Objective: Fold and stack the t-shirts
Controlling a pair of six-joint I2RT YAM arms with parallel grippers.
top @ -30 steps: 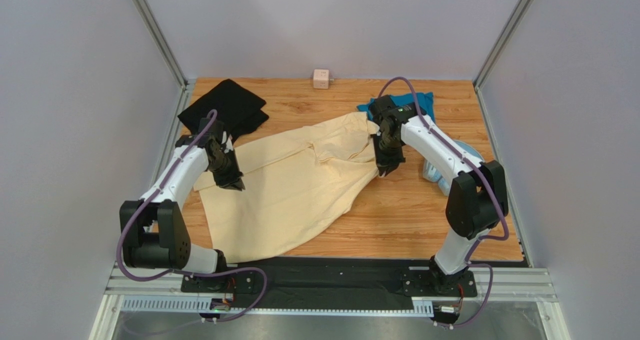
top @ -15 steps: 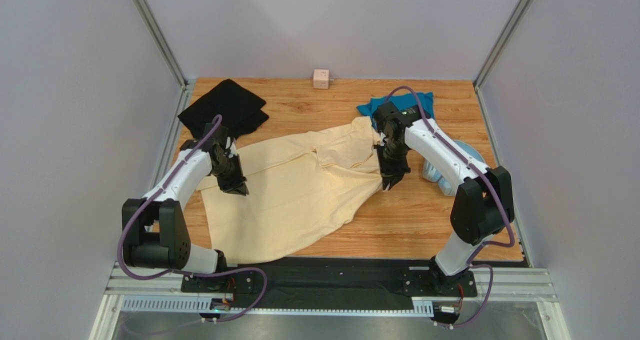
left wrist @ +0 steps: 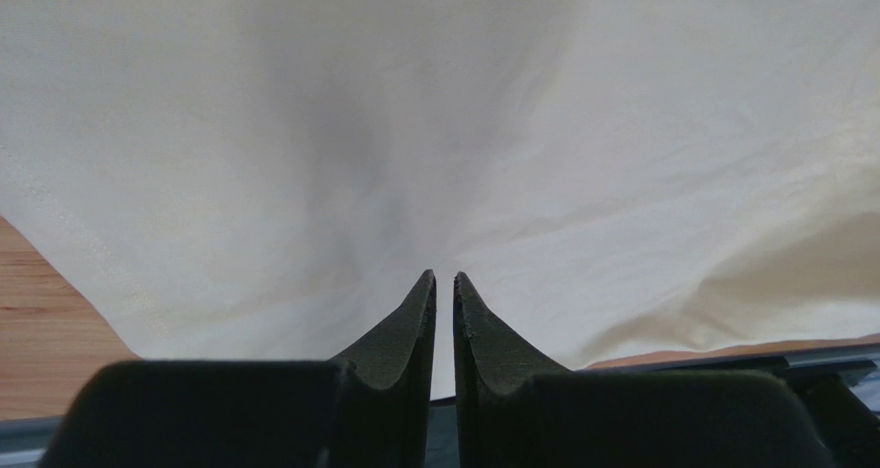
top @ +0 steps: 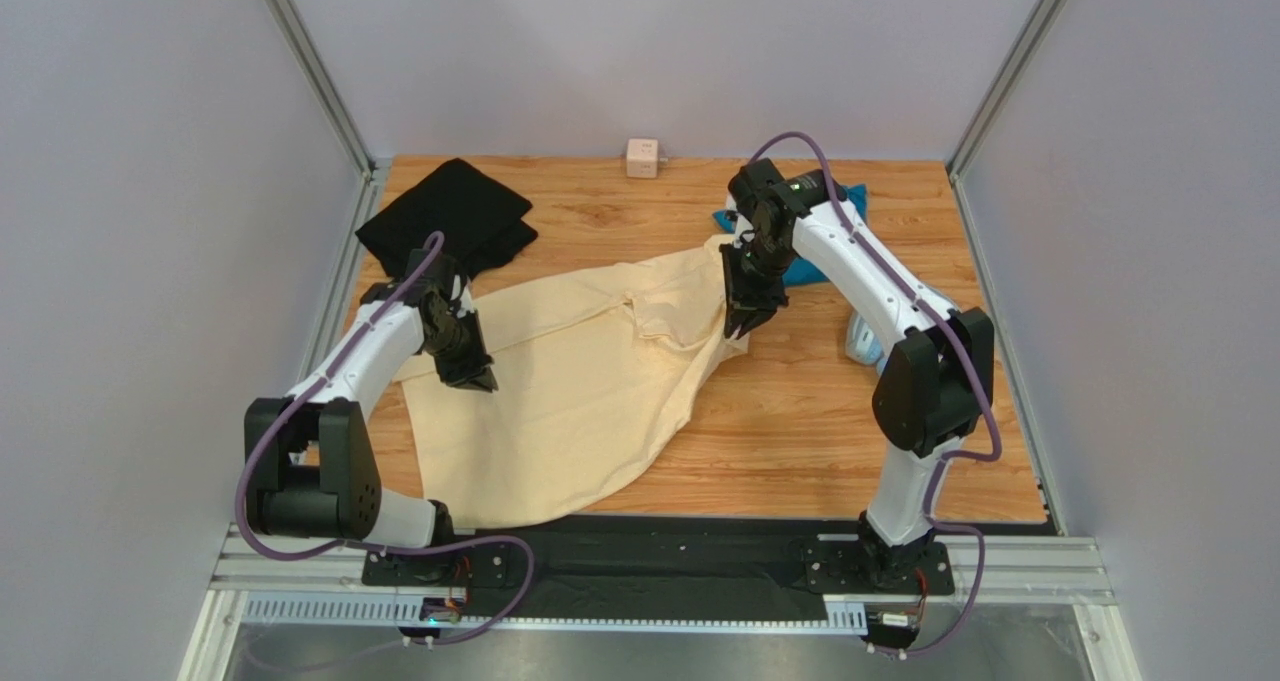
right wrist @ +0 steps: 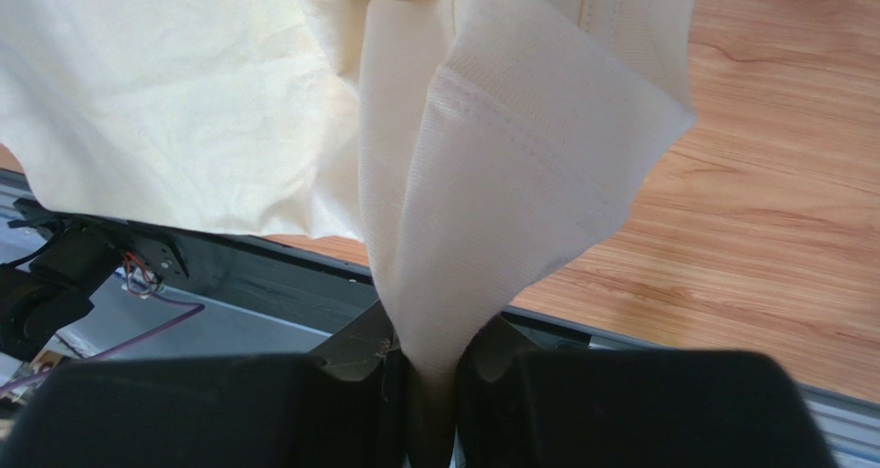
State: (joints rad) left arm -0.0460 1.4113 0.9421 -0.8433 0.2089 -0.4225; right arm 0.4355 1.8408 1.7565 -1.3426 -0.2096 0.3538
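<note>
The cream-yellow t-shirt lies spread across the middle of the table. My left gripper is shut on nothing, above its left part. In the left wrist view the fingertips are shut, empty, over the smooth-lying cloth. My right gripper is opening, with the shirt's right side still between its fingers. In the right wrist view a folded hem rises out of the right gripper. The black t-shirt lies folded at the far left. The teal t-shirt lies at the far right, partly hidden by my right arm.
A small pink cube sits at the back edge. Light-blue headphones lie on the right, behind my right arm's forearm. Grey walls close in the table on three sides. A black rail runs along the near edge.
My right gripper has moved left and away from me, drawing the cream shirt's right side in over the shirt. My left gripper shifted slightly right, then held still.
</note>
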